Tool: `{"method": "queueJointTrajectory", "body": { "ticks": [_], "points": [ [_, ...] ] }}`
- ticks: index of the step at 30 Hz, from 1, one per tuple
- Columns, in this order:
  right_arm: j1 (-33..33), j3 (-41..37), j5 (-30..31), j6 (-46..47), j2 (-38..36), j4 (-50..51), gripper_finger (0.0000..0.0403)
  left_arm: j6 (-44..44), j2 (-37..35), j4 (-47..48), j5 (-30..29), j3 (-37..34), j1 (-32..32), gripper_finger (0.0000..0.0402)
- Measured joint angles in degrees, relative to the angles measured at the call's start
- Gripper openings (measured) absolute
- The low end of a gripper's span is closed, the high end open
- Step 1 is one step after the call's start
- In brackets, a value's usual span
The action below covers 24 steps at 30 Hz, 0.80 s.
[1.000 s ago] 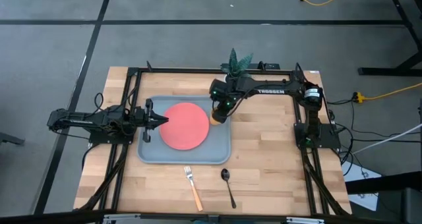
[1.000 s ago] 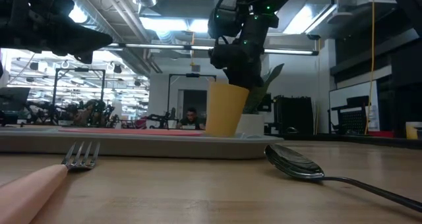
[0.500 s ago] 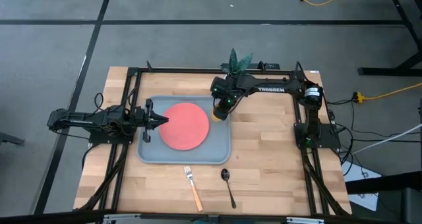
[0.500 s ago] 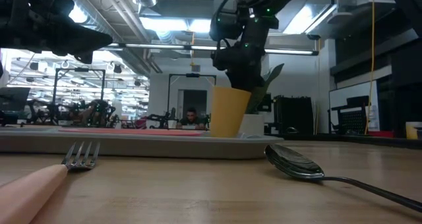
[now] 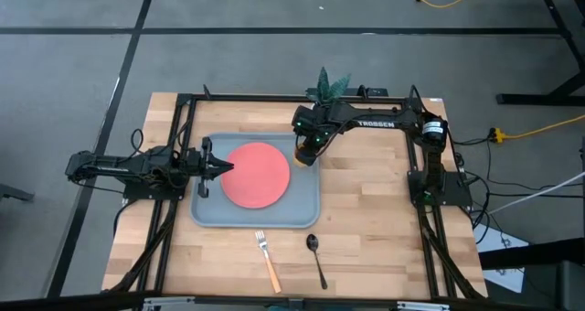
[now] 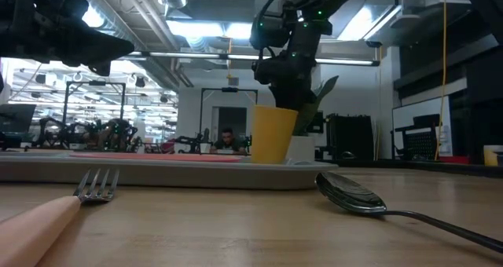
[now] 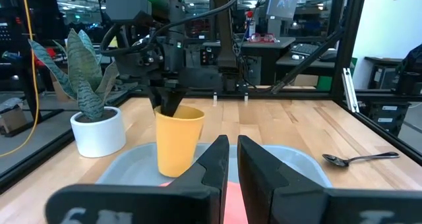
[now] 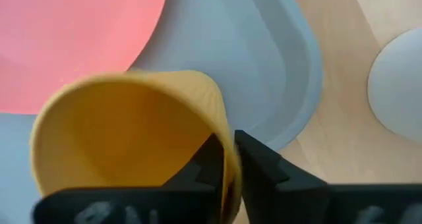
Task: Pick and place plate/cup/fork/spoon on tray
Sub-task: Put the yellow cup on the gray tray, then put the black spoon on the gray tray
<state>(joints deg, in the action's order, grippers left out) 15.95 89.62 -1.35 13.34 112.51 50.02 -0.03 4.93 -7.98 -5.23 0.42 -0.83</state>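
Note:
The yellow-orange cup (image 5: 303, 156) is upright at the far right corner of the grey-blue tray (image 5: 208, 212), beside the coral plate (image 5: 257, 175) that lies flat on the tray. My right gripper (image 5: 306, 148) is opening on the cup from above. The tray rim hides the cup's base in the low view (image 6: 275, 133), so I cannot tell whether it rests on the tray. My left gripper (image 5: 222, 167) is shut and empty over the tray's left side, at the plate's left edge. The fork (image 5: 268, 261) and the dark spoon (image 5: 316, 256) lie on the table near the front edge. My right gripper is letting go of the far side of the cup's rim (image 8: 227, 151), with one finger (image 8: 204, 168) inside the cup and the other finger (image 8: 264, 168) outside the wall. The fingers come from above and point down. The cup is upright below them, at the tray's far right corner.
A white pot with a green plant (image 5: 326, 87) stands on the table just beyond the tray's far right corner, close to the cup. A black frame (image 5: 274, 98) runs round the table. Bare wood lies to the right of the tray (image 5: 366, 192).
My right gripper has gone a little toward the table's far edge with the cup. The cup is upright as before. My left gripper has kept still.

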Motion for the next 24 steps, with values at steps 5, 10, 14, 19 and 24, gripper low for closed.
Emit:
{"method": "queueJointTrajectory", "body": {
  "ticks": [5, 10, 14, 19, 24],
  "points": [
    [0.39, 0.00, -1.68, 0.00, 0.00, -0.04, 0.0086, 0.00, 0.00, 0.01, 0.00, 0.01, 0.00, 0.0027],
    [0.45, 0.56, -1.66, -0.33, 0.00, 0.10, 0.0112, 0.00, 0.00, 0.04, 0.00, 0.01, -0.01, 0.0027],
    [0.45, 3.53, -1.66, -1.65, 0.00, 0.68, 0.0113, 0.00, -0.02, 0.04, 0.00, 0.01, -0.01, 0.0027],
    [0.45, 10.13, 1.04, -1.97, 0.00, 7.27, 0.0112, 0.00, 0.00, 0.07, 0.00, 0.01, 0.01, 0.0028],
    [0.22, 17.07, 1.06, -0.11, 0.00, 16.10, 0.0112, -0.01, -0.02, 1.37, 0.00, 0.01, 0.01, 0.0027]
  ]
}}
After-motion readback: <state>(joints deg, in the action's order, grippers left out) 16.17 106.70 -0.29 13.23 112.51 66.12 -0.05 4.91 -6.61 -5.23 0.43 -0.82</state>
